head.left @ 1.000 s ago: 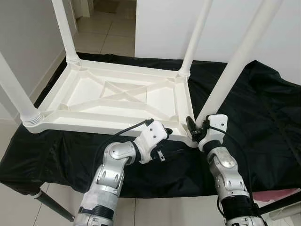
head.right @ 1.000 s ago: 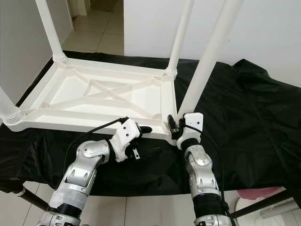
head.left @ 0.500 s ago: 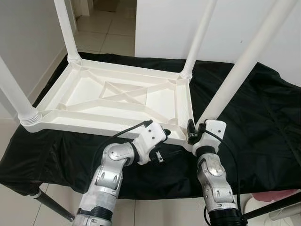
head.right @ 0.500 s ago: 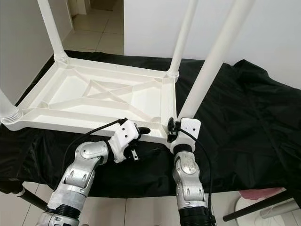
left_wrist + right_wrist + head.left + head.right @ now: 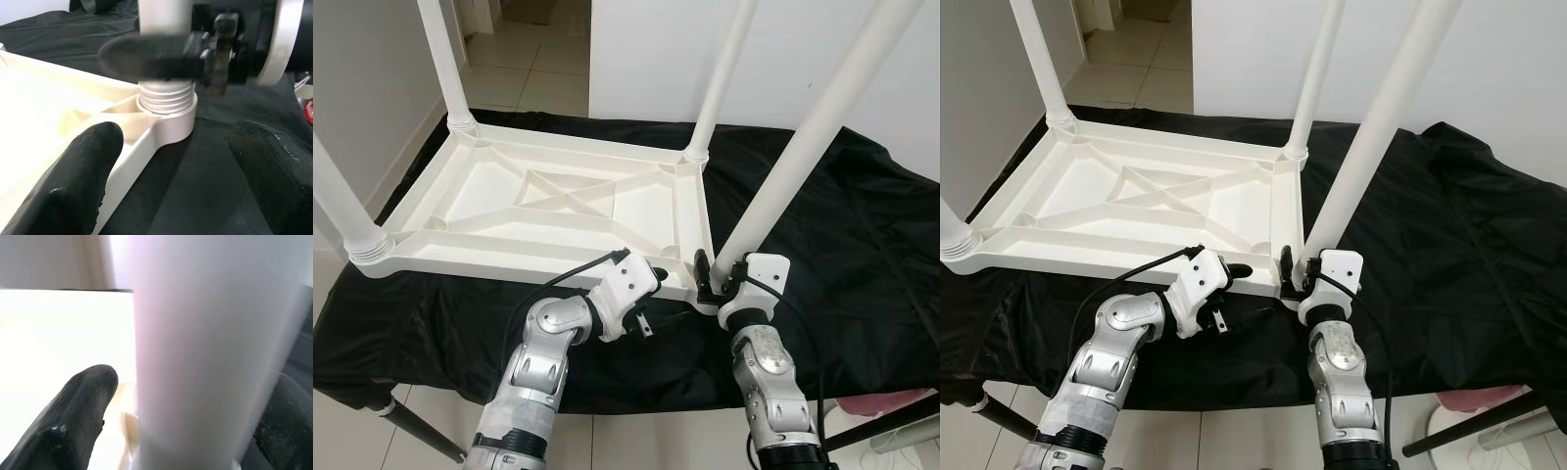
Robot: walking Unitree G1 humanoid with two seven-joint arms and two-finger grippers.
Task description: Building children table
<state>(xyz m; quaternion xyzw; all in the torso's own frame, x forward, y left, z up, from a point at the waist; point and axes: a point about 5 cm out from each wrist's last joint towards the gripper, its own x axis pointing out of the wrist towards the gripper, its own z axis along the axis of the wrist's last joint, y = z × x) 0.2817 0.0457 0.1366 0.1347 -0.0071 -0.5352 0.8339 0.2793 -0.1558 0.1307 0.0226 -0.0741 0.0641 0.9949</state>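
Note:
A white plastic children's table [image 5: 509, 262] lies upside down on a black cloth [image 5: 862, 245], with its legs pointing up. My right gripper [image 5: 713, 279] is open around the near right leg [image 5: 803, 147] just above its threaded base. In the right wrist view the leg [image 5: 210, 342] stands between the two fingers [image 5: 78, 416]. My left gripper [image 5: 651, 281] is open at the table's front rim, just left of that corner. In the left wrist view its fingers [image 5: 83, 181] point at the corner socket [image 5: 168, 110], one by the rim and one over the cloth.
The cloth covers a stand whose dark foot [image 5: 421, 431] shows at the lower left. A white wall [image 5: 656, 49] rises behind, with a tiled passage [image 5: 529, 59] at the back left. Something pink [image 5: 891, 406] lies on the floor at the lower right.
My right forearm has swung left under the corner and the near right leg's tilt has shifted slightly with the gripper. The left arm has stayed by the rim.

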